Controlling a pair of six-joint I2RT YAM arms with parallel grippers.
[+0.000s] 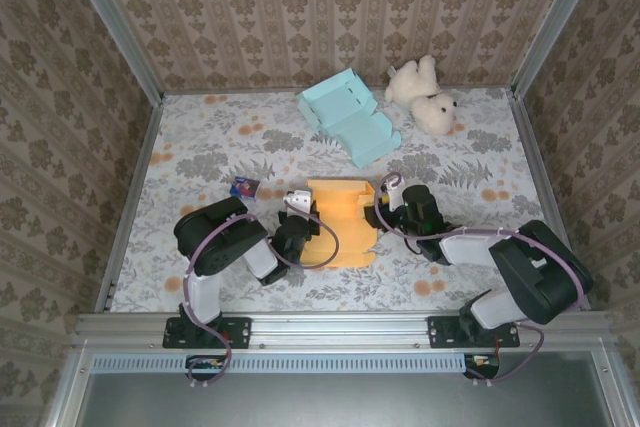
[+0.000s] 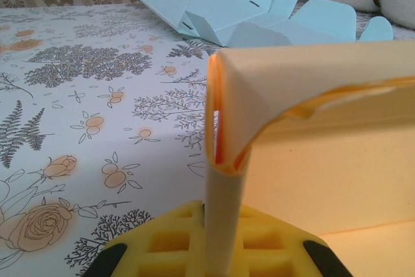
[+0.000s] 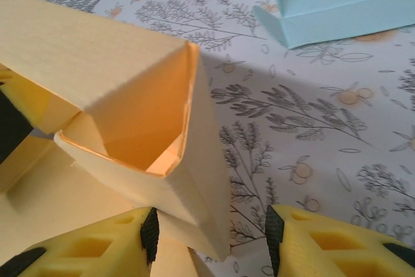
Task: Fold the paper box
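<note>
Where the flowered table [image 1: 200, 147] runs to its left side: small dark-blue card [image 1: 244, 187], lying flat. Next, left gripper [image 1: 308, 217]: fingers clamped on the left wall of the yellow paper box [image 1: 342, 232], the paper pinched upright between the pads. Box itself: partly folded, near the table's centre, between both grippers. Right gripper [image 1: 378, 212]: fingers parted, straddling the box's right corner, outer finger clear of the paper. Farther back, right of centre: pale blue box [image 1: 350, 119], lying open; white plush bear [image 1: 425, 95] just beside it.
</note>
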